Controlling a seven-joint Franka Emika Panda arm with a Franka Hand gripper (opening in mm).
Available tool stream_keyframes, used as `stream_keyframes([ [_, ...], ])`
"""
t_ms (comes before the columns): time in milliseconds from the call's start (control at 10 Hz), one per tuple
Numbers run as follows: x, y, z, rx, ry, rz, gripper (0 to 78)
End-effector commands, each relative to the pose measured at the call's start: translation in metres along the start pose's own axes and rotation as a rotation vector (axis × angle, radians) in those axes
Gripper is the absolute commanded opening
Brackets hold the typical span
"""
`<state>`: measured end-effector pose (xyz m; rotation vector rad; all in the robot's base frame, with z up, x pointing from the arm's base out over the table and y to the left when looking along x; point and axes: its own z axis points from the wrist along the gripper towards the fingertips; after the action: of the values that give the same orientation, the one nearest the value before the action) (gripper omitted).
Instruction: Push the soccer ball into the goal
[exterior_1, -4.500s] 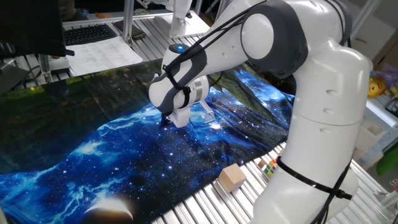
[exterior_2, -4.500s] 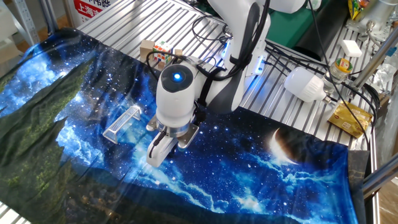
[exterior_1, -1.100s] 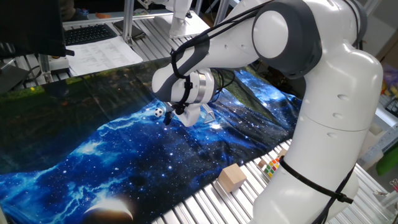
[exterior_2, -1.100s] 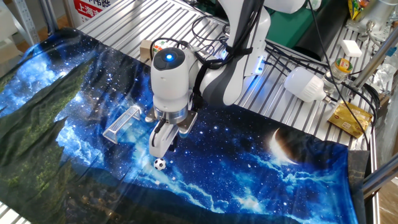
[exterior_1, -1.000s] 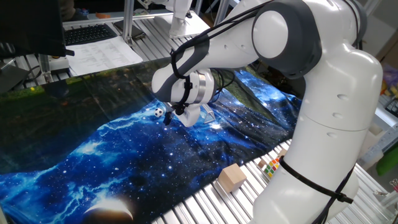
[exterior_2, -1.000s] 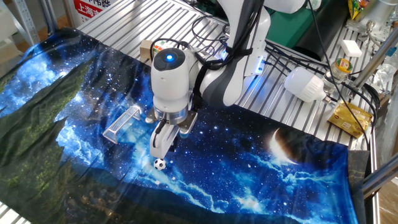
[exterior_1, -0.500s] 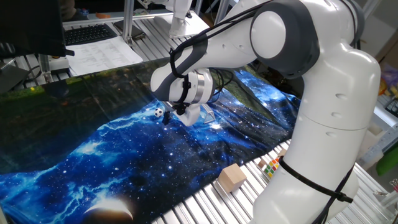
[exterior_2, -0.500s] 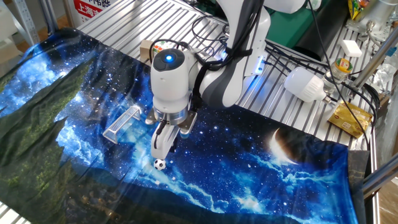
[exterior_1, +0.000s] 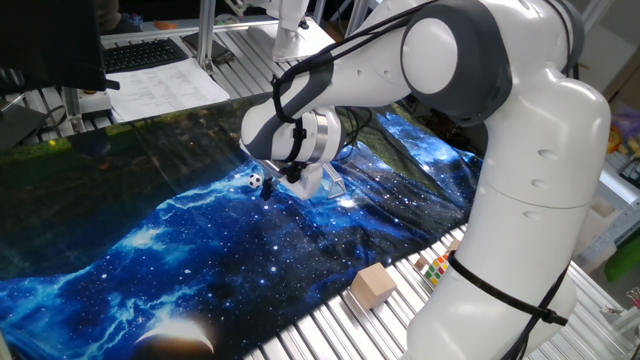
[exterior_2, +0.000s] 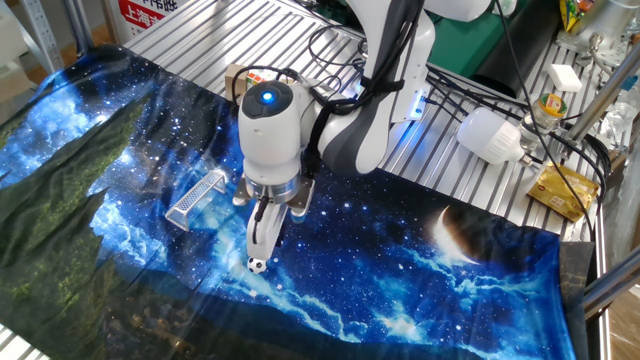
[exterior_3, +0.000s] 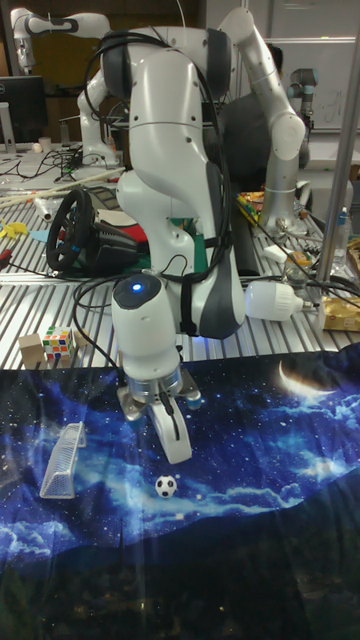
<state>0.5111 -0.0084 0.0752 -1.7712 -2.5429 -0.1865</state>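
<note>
The soccer ball (exterior_2: 257, 265) is a tiny white ball with black patches lying on the blue galaxy cloth (exterior_2: 400, 270). It also shows in the tall view as the soccer ball (exterior_3: 166, 486) and in the other view as the soccer ball (exterior_1: 255, 181). My gripper (exterior_2: 258, 250) points down with its fingers shut together and empty, its tips right beside the ball. The goal (exterior_2: 196, 198), a small whitish rod frame, lies on the cloth left of the gripper; in the tall view the goal (exterior_3: 63, 460) is at the far left.
A tan wooden block (exterior_1: 372, 285) and a multicoloured puzzle cube (exterior_1: 432, 268) sit on the ribbed metal table beyond the cloth's edge. A white bulb-shaped object (exterior_2: 490, 135) and cables lie behind the arm. A steering wheel (exterior_3: 75, 230) stands at the back.
The ball, hidden by the gripper 4.5 s ago, now lies exposed. Over the last second the gripper has turned a little, its shut fingertips staying close to the ball, which has barely moved.
</note>
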Motion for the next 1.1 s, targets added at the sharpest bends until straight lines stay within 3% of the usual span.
stream_keyframes([
  [100, 0.000, 0.001, -0.001, -0.003, 0.001, -0.212, 0.0],
  [300, 0.000, 0.001, -0.001, -0.003, 0.001, -0.238, 0.0],
  [600, 0.001, 0.001, -0.002, -0.010, 0.008, -0.207, 0.0],
  [900, 0.018, 0.006, -0.005, -0.019, 0.028, -0.137, 0.0],
  [1100, 0.027, 0.016, 0.000, -0.022, 0.009, -0.089, 0.0],
])
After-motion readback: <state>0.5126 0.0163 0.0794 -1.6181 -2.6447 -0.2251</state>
